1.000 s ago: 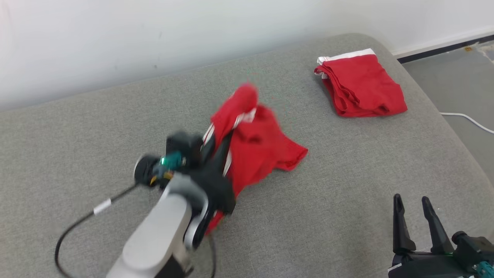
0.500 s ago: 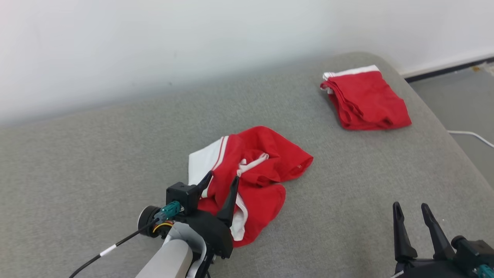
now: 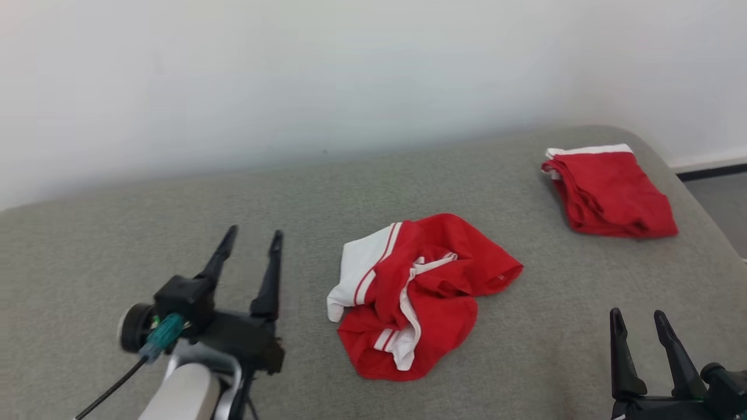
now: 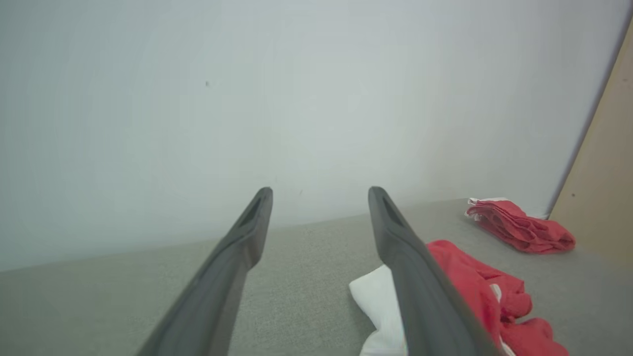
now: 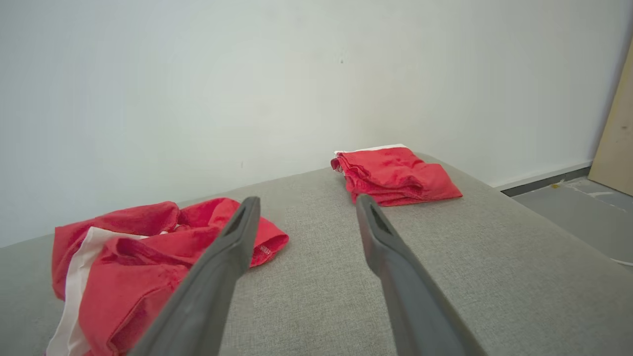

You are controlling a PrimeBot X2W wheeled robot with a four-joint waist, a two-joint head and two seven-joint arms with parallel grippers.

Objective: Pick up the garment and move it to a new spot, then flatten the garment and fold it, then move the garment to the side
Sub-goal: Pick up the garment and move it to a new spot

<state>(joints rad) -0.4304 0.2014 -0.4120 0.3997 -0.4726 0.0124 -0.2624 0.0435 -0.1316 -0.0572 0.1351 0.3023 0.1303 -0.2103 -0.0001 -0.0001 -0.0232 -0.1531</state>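
The head view gives the whole layout. A crumpled red garment with white bands (image 3: 426, 291) lies in the middle of the grey fabric-covered surface (image 3: 117, 245). A second red garment, neatly folded (image 3: 610, 192), lies at the far right corner, well apart from the first. The right wrist view adds the grey floor (image 5: 568, 207) to the right of the surface and a beige board (image 5: 615, 133) that stands at the white wall (image 5: 198, 74). From the left wrist view, the crumpled garment's white part is just to the left of the right finger, partly hidden behind it.

The left hand (image 3: 255, 231) is to the left of the crumpled garment, near it but not touching. Its two dark fingers are spread wide, with nothing between them, and point away toward the wall. Its pale forearm (image 3: 181, 391) comes up from the near edge, and a black cable (image 3: 108, 388) hangs from the wrist. The right hand (image 3: 637, 314) is at the near right, also spread open and empty, fingers pointing to the far side.

One second ago the left hand held this garment up, above the surface. Half a second ago its fingers were already apart, over the near left edge of the cloth. Now the hand is clear of the cloth, and the garment lies released on the surface. The camera has also moved, so the whole picture is shifted.
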